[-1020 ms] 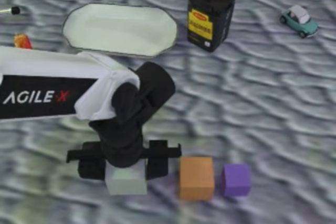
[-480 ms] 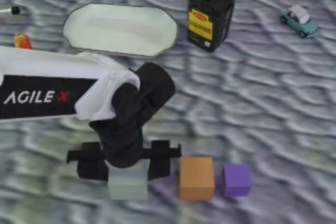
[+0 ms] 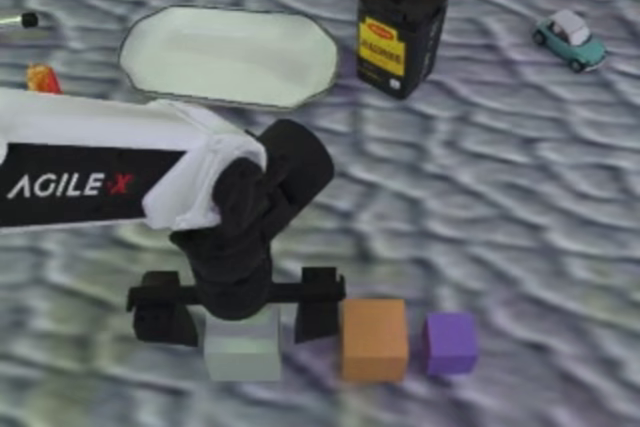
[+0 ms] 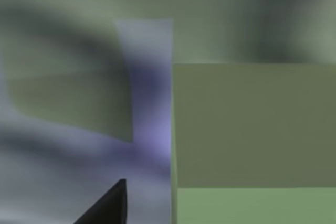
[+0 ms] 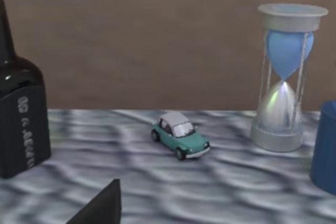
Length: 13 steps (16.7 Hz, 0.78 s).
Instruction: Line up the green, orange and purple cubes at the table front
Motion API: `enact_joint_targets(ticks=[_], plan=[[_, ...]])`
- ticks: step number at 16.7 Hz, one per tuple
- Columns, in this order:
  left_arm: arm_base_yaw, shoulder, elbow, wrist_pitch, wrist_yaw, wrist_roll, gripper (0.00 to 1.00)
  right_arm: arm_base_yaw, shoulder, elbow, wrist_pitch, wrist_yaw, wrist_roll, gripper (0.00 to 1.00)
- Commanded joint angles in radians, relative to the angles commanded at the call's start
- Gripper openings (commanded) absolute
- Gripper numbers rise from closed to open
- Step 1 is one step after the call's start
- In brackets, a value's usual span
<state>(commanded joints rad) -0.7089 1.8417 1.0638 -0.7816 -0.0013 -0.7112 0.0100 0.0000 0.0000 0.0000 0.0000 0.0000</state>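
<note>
While my left gripper [image 3: 238, 312] stood directly over the pale mint-green matte cube [image 3: 242, 347], fingers spread clear of both its sides, that cube sat just left of the tan-orange cube [image 3: 374, 338], violet-purple cube [image 3: 449, 342] beyond.

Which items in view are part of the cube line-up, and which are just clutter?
Job: pale mint-green matte cube, tan-orange matte cube, violet-purple matte cube, left claw.

Clutter: white oval tray, dark glass bottle, teal toy car, silver-blue hourglass.
</note>
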Motion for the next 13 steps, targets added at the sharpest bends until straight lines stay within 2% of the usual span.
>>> enact_joint_targets(ticks=[4,10,13], plan=[[-0.001,-0.007,0.013,-0.017,0.000,0.000,1.00,0.000,0.000,0.000,0.000,0.000,0.000,1.00],[0.013,-0.082,0.134,-0.226,0.000,-0.005,1.00,0.000,0.000,0.000,0.000,0.000,0.000,1.00],[0.018,-0.109,0.167,-0.275,0.000,-0.004,1.00,0.000,0.000,0.000,0.000,0.000,0.000,1.00]])
